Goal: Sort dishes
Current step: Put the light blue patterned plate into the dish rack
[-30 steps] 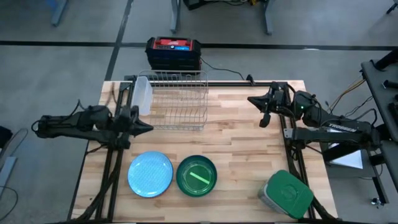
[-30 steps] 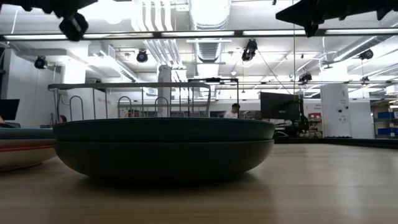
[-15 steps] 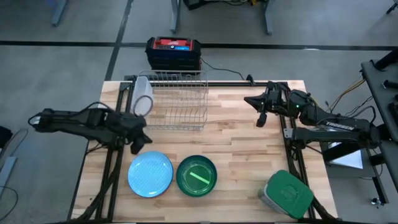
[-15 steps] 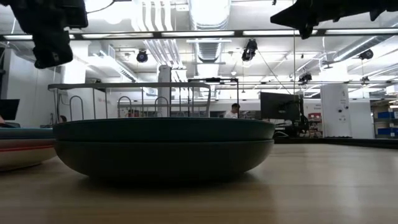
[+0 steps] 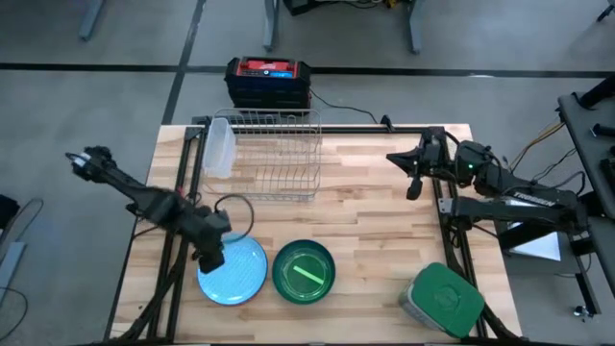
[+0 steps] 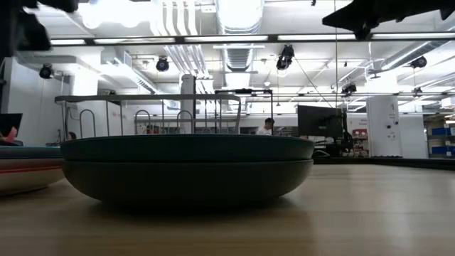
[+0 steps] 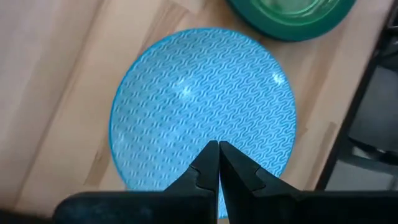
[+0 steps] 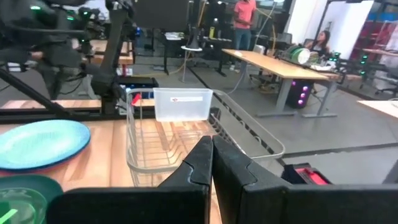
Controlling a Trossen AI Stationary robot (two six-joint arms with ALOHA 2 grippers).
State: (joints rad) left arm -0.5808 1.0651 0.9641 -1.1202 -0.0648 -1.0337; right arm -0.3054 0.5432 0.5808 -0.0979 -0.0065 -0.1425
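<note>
Blue plate [image 5: 232, 270] flat on table [image 5: 375, 207], near-left area; green bowl [image 5: 304, 272] just right of it, lime piece inside. Left gripper [image 5: 209, 258] over plate's left edge, fingers pressed together, empty. Wire rack [image 5: 279, 154] at far side; clear tub [image 5: 220, 146] upright at its left end. Right gripper [image 5: 413, 185] hovering over far-right table, fingers together, empty. Green-lidded container [image 5: 442, 301] at near-right corner. Black-red box [image 5: 268, 82] on floor beyond table.
</note>
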